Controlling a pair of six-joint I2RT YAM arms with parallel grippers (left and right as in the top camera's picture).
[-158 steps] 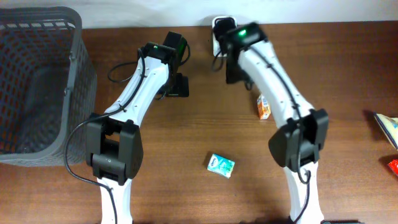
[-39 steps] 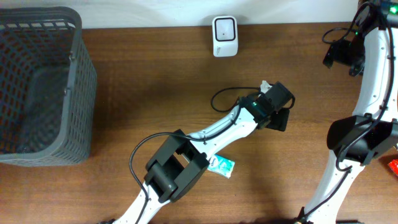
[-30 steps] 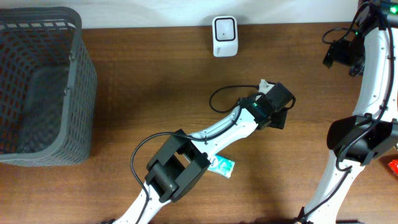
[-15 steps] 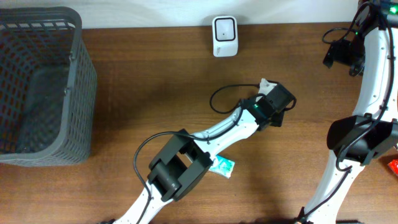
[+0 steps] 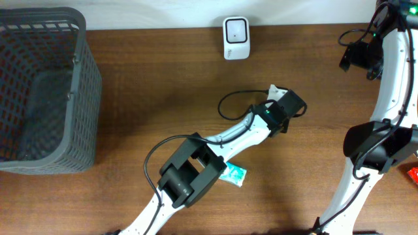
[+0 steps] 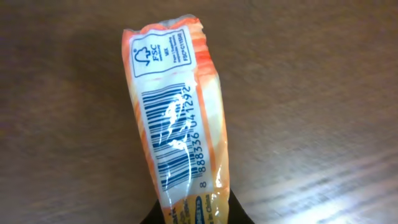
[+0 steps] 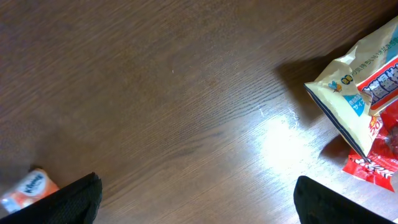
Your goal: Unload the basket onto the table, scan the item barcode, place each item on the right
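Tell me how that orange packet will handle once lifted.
Probably light: the orange packet is small and slim. Its glossy film shows glare, so it may slip in the left gripper. The crimped top edge suggests it could flex.

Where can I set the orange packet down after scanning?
Bare wood between basket and scanner, and from scanner to right arm. Crowded around the green pack by the left arm and the snack bags far right.
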